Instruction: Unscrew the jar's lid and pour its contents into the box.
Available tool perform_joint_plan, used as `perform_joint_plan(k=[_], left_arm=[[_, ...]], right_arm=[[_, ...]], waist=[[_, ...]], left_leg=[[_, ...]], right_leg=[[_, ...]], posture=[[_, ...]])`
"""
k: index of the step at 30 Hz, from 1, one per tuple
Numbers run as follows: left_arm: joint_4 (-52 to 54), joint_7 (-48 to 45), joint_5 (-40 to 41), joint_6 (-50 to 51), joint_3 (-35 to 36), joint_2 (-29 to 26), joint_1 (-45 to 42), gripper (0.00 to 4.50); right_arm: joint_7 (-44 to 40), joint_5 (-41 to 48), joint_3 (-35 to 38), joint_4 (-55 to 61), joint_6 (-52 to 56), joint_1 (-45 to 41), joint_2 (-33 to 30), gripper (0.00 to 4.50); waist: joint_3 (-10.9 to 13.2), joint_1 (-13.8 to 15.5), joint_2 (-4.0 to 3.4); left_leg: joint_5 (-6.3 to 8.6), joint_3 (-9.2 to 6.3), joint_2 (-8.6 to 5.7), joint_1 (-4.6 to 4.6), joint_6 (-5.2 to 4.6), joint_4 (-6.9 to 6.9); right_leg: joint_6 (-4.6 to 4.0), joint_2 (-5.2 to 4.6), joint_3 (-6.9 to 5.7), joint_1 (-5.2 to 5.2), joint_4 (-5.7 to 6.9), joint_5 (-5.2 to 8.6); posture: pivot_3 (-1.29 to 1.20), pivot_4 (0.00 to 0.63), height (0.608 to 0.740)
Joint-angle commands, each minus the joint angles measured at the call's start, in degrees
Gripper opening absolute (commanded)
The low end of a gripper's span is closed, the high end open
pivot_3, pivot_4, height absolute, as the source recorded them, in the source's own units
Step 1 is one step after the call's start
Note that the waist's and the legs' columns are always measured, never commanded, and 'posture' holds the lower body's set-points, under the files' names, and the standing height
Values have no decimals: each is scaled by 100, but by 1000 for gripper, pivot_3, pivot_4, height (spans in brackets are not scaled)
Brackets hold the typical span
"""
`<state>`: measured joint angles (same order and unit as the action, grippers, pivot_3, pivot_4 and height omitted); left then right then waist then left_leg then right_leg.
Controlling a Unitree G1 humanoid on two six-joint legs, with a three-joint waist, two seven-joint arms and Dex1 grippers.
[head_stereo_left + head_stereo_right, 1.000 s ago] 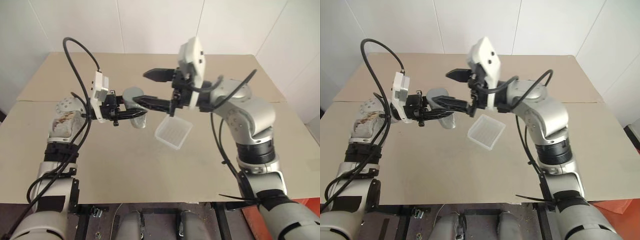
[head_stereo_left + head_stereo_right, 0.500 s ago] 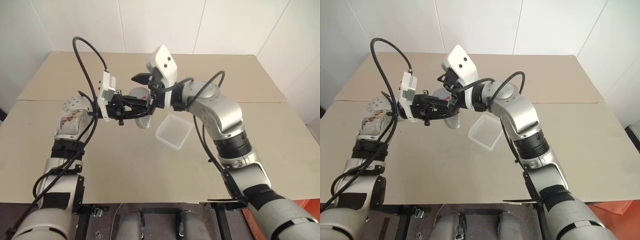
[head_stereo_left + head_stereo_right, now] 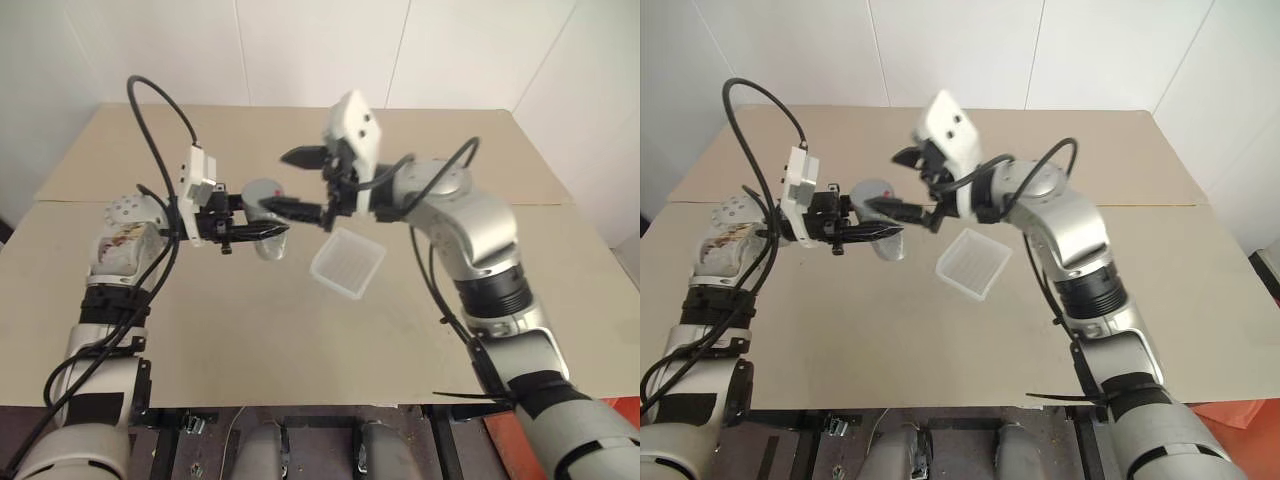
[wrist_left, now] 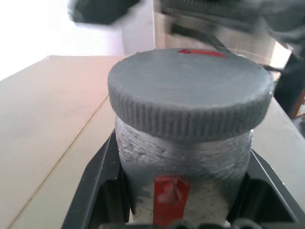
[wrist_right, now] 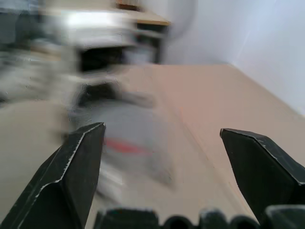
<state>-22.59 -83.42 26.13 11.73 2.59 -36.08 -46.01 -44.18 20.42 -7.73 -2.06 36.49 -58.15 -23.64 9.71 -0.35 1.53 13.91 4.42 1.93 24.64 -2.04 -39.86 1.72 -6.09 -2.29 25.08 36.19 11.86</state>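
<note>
My left pincer is clamped on one jar, held above the table with its grey lid on. A red label mark shows; no writing is legible. My right pincer stands spread wide and empty, just beside the lid. One clear box rests on the table near the jar.

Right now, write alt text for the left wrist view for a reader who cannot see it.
The jar, pale grey lid screwed on, sits clamped in the left gripper, with a red strip of label on its side. A beige table lies behind it.
</note>
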Motion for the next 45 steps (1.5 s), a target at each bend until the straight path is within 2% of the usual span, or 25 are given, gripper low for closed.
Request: perform_joint_plan(k=[1,7,15,18,26,34,45], left_arm=[[232,-59,144,-1,154,-62,-89,1990],[231,-34,144,8,172,-16,-100,1990],[144,180,101,-24,59,383,-145,1990],[52,150,73,-55,-12,519,-261,1990],[-37,65,82,-72,-72,610,-413,1990],[71,-65,144,-10,18,395,-319,1990],[52,-291,281,161,145,-46,-371,1990]], right_arm=[[-24,37,227,146,-147,6,-42,4439],[-172,110,291,378,-122,126,-108,4439],[-115,739,251,1089,357,-129,417,4439],[-92,599,-55,1006,300,-225,709,4439],[-57,323,-327,351,84,-475,1157,4439],[-198,144,-265,32,-73,-376,1054,4439],[-261,9,10,-234,-233,-174,584,4439]], waist=[[0,-22,0],[0,-71,0],[0,-46,0],[0,-47,0],[0,-46,0],[0,-52,0],[0,-46,-1]], left_leg=[[0,1,1,0,0,1],[-1,1,2,-1,2,4],[-1,-1,2,-1,2,1],[-1,-1,2,-2,2,0],[-2,-1,0,-1,3,0],[-2,-1,1,-1,3,0],[-2,-1,1,-1,3,0]], right_leg=[[0,0,2,2,0,0],[0,3,4,5,3,0],[0,3,4,4,6,0],[0,3,3,3,6,0],[0,3,3,3,5,0],[0,3,3,4,5,0],[0,3,3,3,5,0]], posture=[[0,150,740],[0,150,740],[0,150,740],[0,150,740],[0,150,740],[0,150,740],[0,150,740]])
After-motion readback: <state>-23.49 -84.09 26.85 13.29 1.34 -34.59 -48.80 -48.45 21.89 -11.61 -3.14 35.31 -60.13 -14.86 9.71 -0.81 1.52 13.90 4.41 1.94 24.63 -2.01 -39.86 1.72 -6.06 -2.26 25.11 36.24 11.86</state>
